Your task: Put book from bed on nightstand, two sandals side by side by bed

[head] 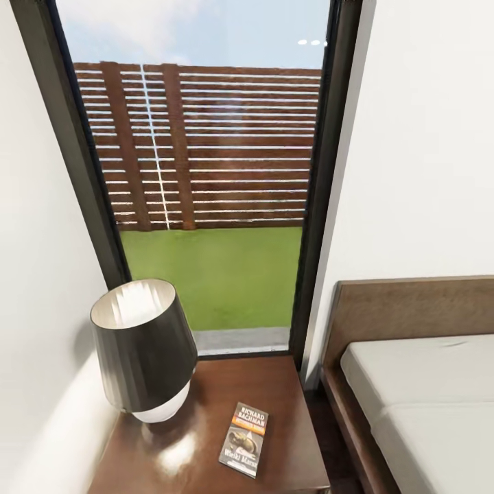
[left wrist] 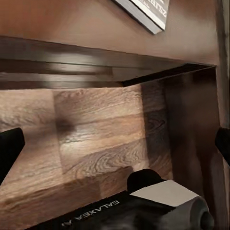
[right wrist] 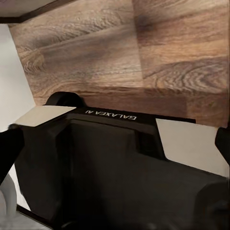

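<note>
Now the book lies flat on the nightstand beside a lamp — bed alongside; both grippers' fingers apparently spread, empty — tips barely visible.

Book lying flat, cover up, on glossy dark-brown nightstand, toward its bed-side half. Bed sitting just beside nightstand, grey mattress bare, dark wooden headboard standing against white wall.

Glossy wooden nightstand; matt grey mattress.
</note>
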Tool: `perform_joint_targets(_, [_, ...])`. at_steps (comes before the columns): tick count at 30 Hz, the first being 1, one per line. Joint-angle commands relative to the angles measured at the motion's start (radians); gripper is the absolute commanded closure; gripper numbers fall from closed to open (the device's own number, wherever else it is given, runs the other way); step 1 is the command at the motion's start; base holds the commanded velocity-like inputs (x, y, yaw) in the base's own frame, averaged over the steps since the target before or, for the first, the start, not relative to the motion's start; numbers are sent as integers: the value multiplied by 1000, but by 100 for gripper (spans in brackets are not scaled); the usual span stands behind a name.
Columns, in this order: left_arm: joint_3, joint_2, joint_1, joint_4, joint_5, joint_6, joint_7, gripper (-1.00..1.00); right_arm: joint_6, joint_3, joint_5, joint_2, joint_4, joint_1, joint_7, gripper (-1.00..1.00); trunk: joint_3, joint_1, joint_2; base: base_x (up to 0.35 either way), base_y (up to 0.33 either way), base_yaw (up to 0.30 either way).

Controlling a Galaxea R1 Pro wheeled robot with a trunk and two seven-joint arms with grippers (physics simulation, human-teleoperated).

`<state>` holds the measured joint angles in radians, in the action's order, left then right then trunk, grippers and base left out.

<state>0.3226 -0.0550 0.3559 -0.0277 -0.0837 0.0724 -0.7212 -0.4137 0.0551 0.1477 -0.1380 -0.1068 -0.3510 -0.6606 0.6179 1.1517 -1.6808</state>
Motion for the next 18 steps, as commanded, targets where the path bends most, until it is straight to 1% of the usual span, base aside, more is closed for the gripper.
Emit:
perform_joint_targets(1, [2, 0, -32, 4, -9, 10, 37, -100, 1, 5, -3, 0, 26, 0, -1, -100, -2, -4, 7, 0, 0, 0])
perform_joint_targets(3, [-16, 2, -60, 5, -17, 11, 81, -100, 22, 5, -11, 1, 44, 0, -1, -100, -9, -12, 21, 0, 0, 0])
perform_joint_targets(5, [-40, 2, -81, 6, -37, 13, 135, -100, 37, 5, -18, 1, 53, 0, -1, -100, -15, -19, 35, 0, 0, 0])
perform_joint_targets(7, [-51, 2, -100, 7, -50, 14, 182, -100, 44, 5, -25, 1, 59, 0, -1, -100, -21, -27, 49, 0, 0, 0])
perform_joint_targets(9, [-56, 1, -120, 7, -56, 14, 218, -100, 47, 5, -29, 1, 62, 0, -1, -100, -27, -35, 63, 0, 0, 0])
perform_joint_targets(13, [-60, -2, -146, 8, -60, 14, 270, -100, 48, 5, -31, 0, 83, 0, -1, -100, -40, -50, 91, 0, 0, 0])
perform_joint_targets(18, [-60, -11, -161, 6, -62, 15, 287, -100, 49, 4, -30, 0, 129, 0, -1, -100, -40, -50, 91, 0, 0, 0])
